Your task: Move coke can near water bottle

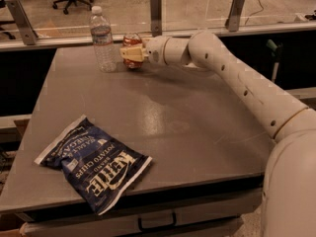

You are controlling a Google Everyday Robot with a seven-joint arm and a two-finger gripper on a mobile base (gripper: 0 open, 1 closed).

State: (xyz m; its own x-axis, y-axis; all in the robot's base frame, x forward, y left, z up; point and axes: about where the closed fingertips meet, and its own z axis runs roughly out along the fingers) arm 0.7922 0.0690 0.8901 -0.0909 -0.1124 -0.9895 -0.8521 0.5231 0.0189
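The coke can (132, 41) is a small red-orange can with a silver top, standing low at the table's far edge, just right of the water bottle (102, 39). The bottle is tall, clear and ribbed with a white cap and a pale label band. My gripper (130, 53) reaches in from the right at the end of the white arm (232, 73) and is opening around the can's middle. A narrow gap separates can and bottle.
A blue Kettle potato chips bag (94, 163) lies at the front left of the grey table (197, 127). A glass barrier with metal posts (156, 6) runs behind the table's far edge. Office chairs stand beyond it.
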